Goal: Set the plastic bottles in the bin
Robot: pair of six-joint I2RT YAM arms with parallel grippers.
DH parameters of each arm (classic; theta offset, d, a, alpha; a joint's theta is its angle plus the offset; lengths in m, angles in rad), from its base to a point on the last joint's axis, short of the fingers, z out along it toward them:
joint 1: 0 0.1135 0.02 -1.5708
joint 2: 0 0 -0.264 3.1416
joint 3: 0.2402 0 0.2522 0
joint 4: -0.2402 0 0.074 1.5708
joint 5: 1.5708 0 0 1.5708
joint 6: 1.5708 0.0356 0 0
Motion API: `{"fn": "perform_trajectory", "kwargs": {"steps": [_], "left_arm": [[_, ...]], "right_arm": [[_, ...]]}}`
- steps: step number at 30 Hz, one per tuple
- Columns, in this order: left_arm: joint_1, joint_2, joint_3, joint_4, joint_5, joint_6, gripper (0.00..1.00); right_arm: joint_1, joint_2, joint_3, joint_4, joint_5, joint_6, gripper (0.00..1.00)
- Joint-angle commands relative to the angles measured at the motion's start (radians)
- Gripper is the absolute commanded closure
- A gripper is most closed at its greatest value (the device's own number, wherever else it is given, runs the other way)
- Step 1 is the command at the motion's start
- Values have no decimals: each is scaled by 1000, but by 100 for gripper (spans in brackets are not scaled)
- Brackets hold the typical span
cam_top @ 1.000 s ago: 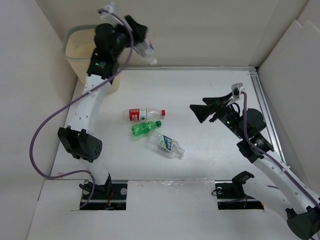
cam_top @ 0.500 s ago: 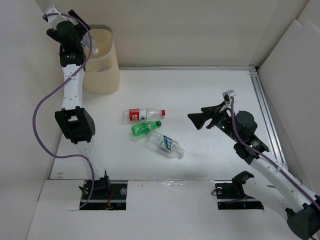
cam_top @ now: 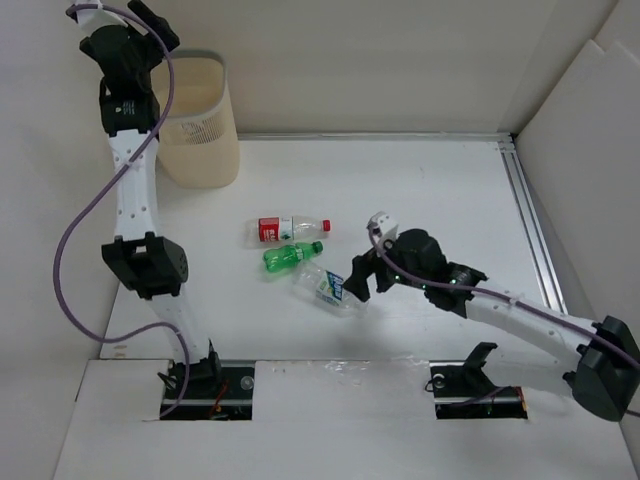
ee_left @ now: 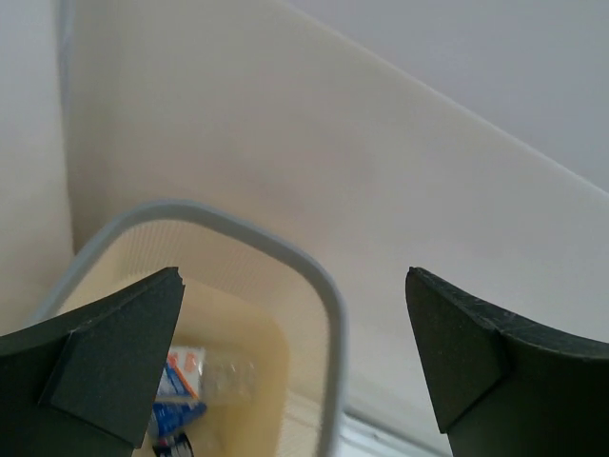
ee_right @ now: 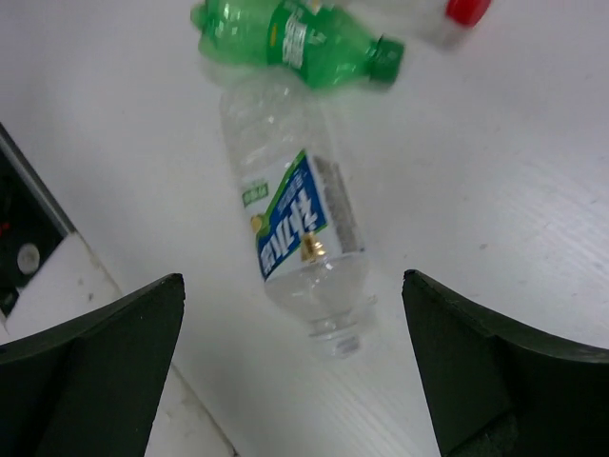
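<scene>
Left pincer (cam_top: 148,16): held high at the far-left corner, over the bin; jaws are spread wide and nothing is held between them. In the left wrist view the left pincer (ee_left: 293,278) is seen looking down past the rim.
Bin (cam_top: 205,125): stood upright on the tabletop (cam_top: 430,185) in the far-left corner, against the walls. Its grey rim (ee_left: 328,295) and cream inner wall are seen from above.
Bottles in bin (ee_left: 195,390): at least two are seen lying at the bottom, one with a blue label and one clear; more cannot be made out.
Right pincer (cam_top: 356,279): brought low near the middle of the tabletop, jaws spread wide and still well above the clear bottle. Nothing is gripped; no finger touches the bottle. The right pincer (ee_right: 291,278) is seen from the right wrist directly above that bottle.
Clear bottle (cam_top: 328,288): laid on its side on the tabletop, its blue, green and white label facing up, neck pointed toward the near right; seen also as (ee_right: 300,228).
Green bottle (cam_top: 290,256): laid on its side just beyond the clear bottle's base, cap to the right; contact between the two cannot be told. Seen also as (ee_right: 285,33).
Red-label bottle (cam_top: 285,229): laid on its side just beyond the green bottle, red cap to the right.
</scene>
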Motion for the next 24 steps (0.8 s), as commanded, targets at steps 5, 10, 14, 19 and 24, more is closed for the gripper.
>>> {"fn": "perform_trajectory", "kwargs": {"steps": [5,10,14,19,24], "left_arm": [[-61,-474,-354,-72,300,-80,0],[-188,-723,-787,3,356,-94,0],[-272,-845,-934,5,346,-85,0],[-294,-949,-1046,5,359,-59,0],[-294,-984,-1128,-13,379,-41,0]], "right_arm": [[226,138,36,-1,108,-25,0],[279,276,96,-16,313,-24,0],[290,351,107,-16,374,-24,0],[290,435,139,18,393,-44,0],[290,537,162,48,370,-53,21]]}}
